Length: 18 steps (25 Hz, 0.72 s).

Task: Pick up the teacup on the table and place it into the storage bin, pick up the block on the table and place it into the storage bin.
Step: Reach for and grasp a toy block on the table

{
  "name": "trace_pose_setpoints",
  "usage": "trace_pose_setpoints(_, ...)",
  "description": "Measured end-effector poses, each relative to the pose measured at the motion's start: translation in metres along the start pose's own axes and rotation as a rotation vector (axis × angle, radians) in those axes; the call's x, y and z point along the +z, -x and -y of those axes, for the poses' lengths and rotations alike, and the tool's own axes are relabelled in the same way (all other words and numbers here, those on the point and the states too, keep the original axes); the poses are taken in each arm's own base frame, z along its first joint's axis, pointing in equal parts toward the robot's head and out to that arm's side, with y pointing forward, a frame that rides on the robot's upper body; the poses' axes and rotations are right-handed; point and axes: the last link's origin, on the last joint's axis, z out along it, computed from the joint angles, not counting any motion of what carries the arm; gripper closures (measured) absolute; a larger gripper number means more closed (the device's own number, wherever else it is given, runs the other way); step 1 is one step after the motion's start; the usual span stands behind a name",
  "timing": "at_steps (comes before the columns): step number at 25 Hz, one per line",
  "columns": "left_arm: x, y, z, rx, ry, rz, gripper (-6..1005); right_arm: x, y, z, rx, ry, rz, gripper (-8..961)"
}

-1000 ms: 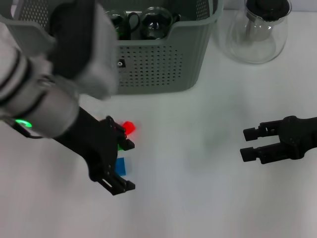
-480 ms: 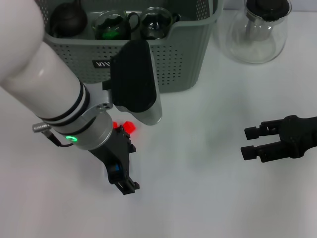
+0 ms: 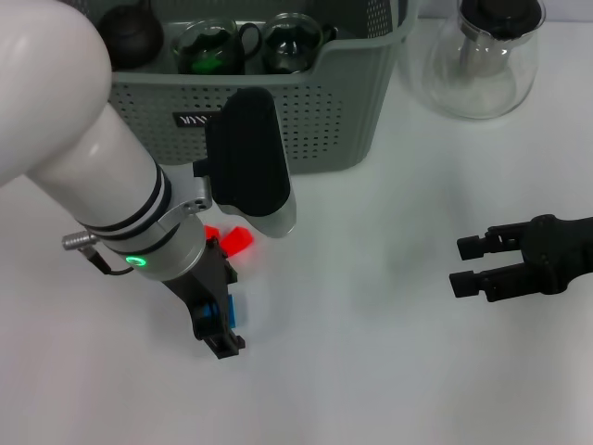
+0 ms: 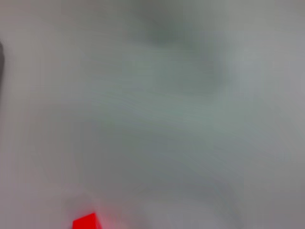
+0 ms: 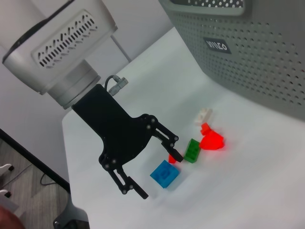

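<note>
The grey-green storage bin (image 3: 315,111) stands at the back and holds two glass teacups (image 3: 208,42) and a dark teapot (image 3: 130,32). It also shows in the right wrist view (image 5: 267,57). My left gripper (image 3: 222,320) is open and low over the table, with a blue block (image 3: 230,311) between its fingers. The right wrist view shows the left gripper (image 5: 160,175) straddling this blue block (image 5: 165,174). A green block (image 5: 192,150), a red block (image 5: 212,140) and a small white piece (image 5: 205,114) lie just beyond. My right gripper (image 3: 457,267) is open and empty at the right.
A clear glass teapot with a black lid (image 3: 482,56) stands at the back right, beside the bin. The red block (image 3: 236,241) lies between the bin and the left gripper. It also shows in the left wrist view (image 4: 86,222).
My left arm has swung round and its wrist has turned, so the dark teapot in the bin now shows. The gripper has stayed over the blue block. The right arm has not moved.
</note>
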Motion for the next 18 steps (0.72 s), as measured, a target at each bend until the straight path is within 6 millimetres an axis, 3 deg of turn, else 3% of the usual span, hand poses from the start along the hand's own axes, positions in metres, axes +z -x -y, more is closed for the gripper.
trace_pose_setpoints(18, 0.0092, 0.0031, 0.0012, 0.028, -0.018, 0.036, 261, -0.0004, 0.0007, 0.0013, 0.0, -0.008, 0.002, 129)
